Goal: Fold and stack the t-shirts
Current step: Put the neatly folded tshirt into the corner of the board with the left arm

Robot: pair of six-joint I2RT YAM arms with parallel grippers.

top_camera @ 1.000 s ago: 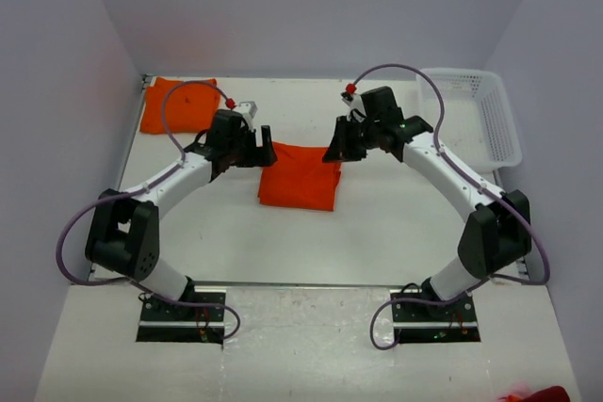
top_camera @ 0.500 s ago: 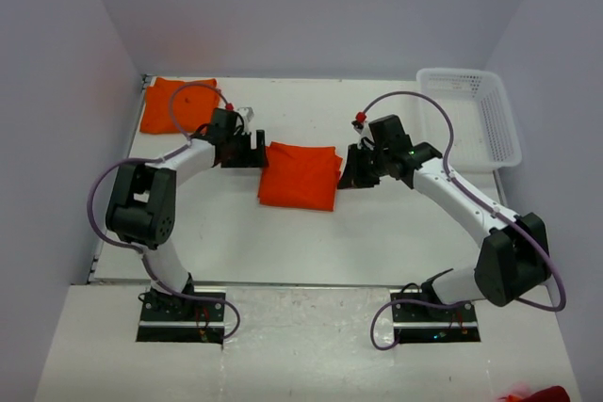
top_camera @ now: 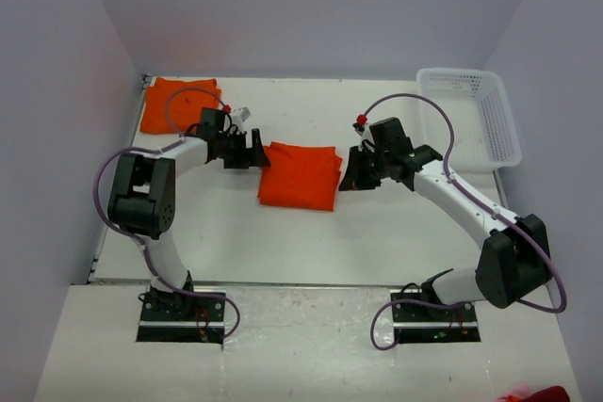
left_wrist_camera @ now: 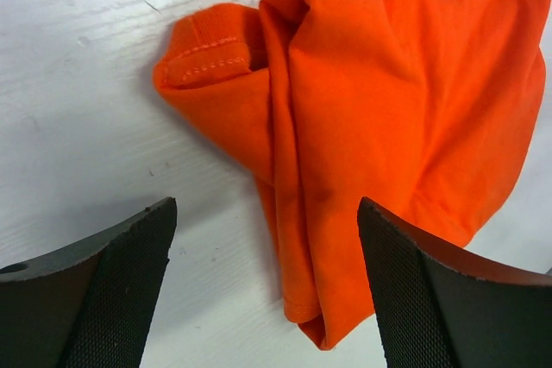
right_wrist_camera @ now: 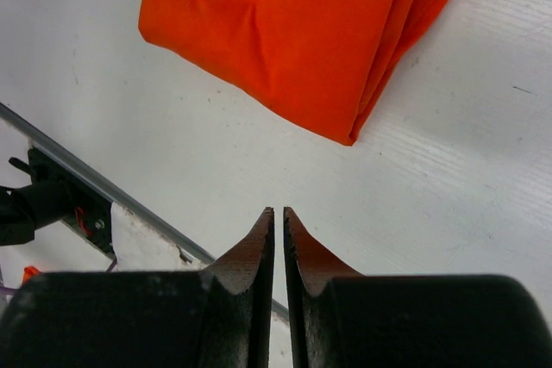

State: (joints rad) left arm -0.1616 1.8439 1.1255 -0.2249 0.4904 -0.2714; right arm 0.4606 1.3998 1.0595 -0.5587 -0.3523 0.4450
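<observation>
Moving in on the folded t-shirt [top_camera: 300, 174]

Approaching with left pincer [top_camera: 256, 151] spread wide and empty, orange cloth loose on the desk [top_camera: 283, 242] just ahead. Closing right pincer [right_wrist_camera: 278, 213] on nothing, cloth just ahead. Fold apparently done. Probably next: stacking with second t-shirt [top_camera: 179, 105], well behind left pincer.

No text, label, brand, number or sign can be read in any of the views. The folded bright orange cloth t-shirt [left_wrist_camera: 388, 101] shows only plain cloth and a stitched hem. The white plastic lattice basket [top_camera: 469, 73] is seen too small to tell any marking.
</observation>
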